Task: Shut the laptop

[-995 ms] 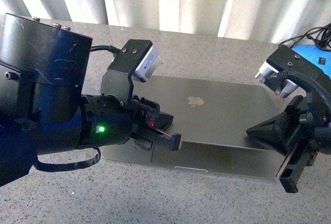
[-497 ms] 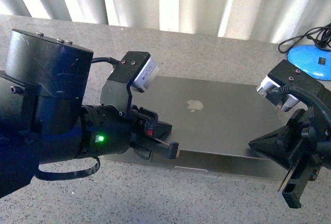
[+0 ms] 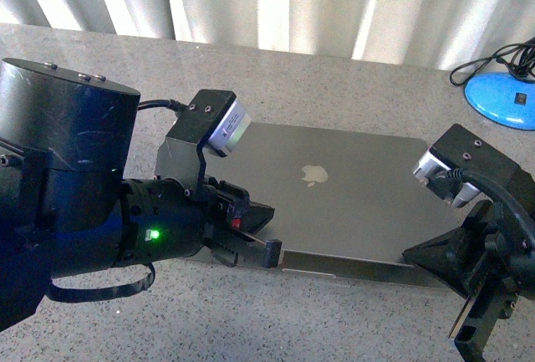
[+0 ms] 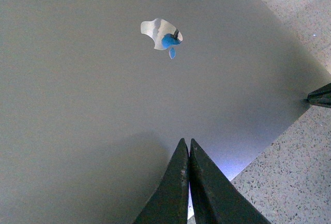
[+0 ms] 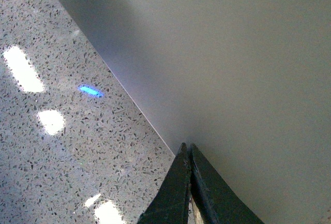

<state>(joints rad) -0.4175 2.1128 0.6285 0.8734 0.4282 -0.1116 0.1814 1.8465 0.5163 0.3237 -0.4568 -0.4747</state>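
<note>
The laptop [image 3: 343, 199] is a slim grey metal one lying on the speckled table, lid nearly flat down, pale apple logo [image 3: 314, 174] facing up. A thin strip of its base shows along the near edge. My left gripper [image 3: 266, 230] is shut, its tips over the lid's near left part. In the left wrist view the shut tips [image 4: 188, 144] sit over the grey lid [image 4: 93, 89] near its edge. My right gripper [image 3: 411, 255] is shut at the lid's near right corner. In the right wrist view its tips [image 5: 188, 147] sit at the lid's [image 5: 232, 69] edge.
A blue object [image 3: 501, 99] with a black cable lies at the table's far right. Pale curtains hang behind the table. Speckled stone tabletop [image 3: 334, 320] lies in front of the laptop and shows in the right wrist view [image 5: 62, 146].
The lid has come down from partly raised to nearly flat on the base. Both grippers have moved down and toward the near edge with it.
</note>
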